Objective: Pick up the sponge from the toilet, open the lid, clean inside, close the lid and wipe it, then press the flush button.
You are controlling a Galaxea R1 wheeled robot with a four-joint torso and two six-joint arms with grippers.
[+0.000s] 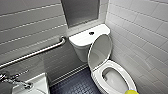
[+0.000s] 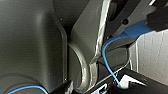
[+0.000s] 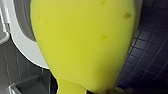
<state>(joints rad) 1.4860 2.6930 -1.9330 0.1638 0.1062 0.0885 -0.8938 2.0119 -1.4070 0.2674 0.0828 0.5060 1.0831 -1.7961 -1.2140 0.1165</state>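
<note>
Head view: lid (image 1: 99, 51) upright against tank (image 1: 83, 38).

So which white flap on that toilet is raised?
The lid, the solid oval leaning back toward the tank; the ring-shaped seat lies flat.

The bottom edge of the head view cuts the sponge (image 1: 131, 92) down to a yellow sliver and crops the front of the toilet (image 1: 98, 79) bowl. The basin (image 1: 37, 83) runs off the bottom and the grab bar (image 1: 37, 53) off the left side. The flush button (image 1: 91, 32) is a dark blur. In the right wrist view the sponge (image 3: 82, 42) hides much of the toilet's rim.
</note>
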